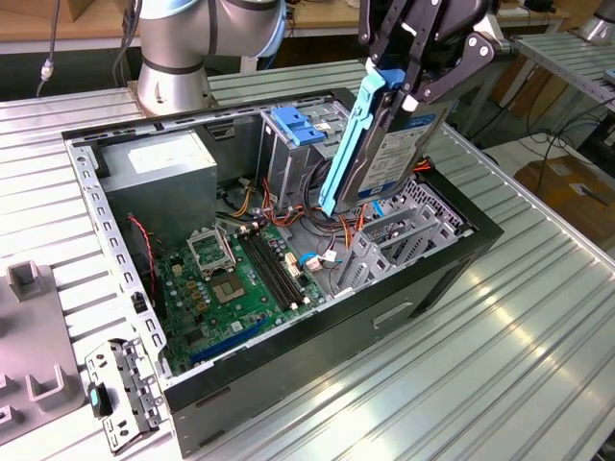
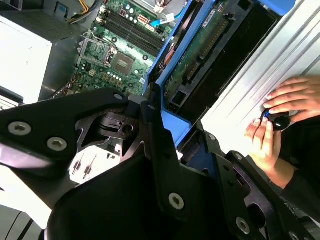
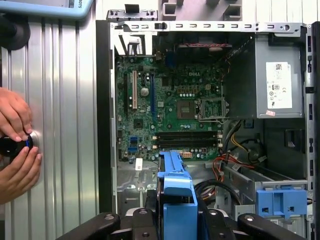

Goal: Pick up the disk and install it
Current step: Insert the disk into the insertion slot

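My gripper (image 1: pixel 402 88) is shut on the disk (image 1: pixel 389 154), a dark hard drive in a bright blue carrier frame. The disk hangs on edge, tilted, above the open computer case (image 1: pixel 288 370), over the grey drive bays (image 1: pixel 408 226) at the exterior view's right. In the second wrist view the disk (image 2: pixel 200 55) reaches away from the gripper (image 2: pixel 167 132), showing its green circuit side. In the first wrist view the blue frame of the disk (image 3: pixel 175 187) stands between the black fingers (image 3: pixel 142 222), over the case beside the motherboard (image 3: pixel 170 110).
A tall grey cage with a blue handle (image 1: pixel 298 125) stands beside the disk. The power supply (image 1: pixel 159 163) and cables lie inside the case. A person's hands (image 3: pixel 15 130) rest on a black knob on the ribbed table. A loose metal bracket (image 1: pixel 120 389) lies outside the case.
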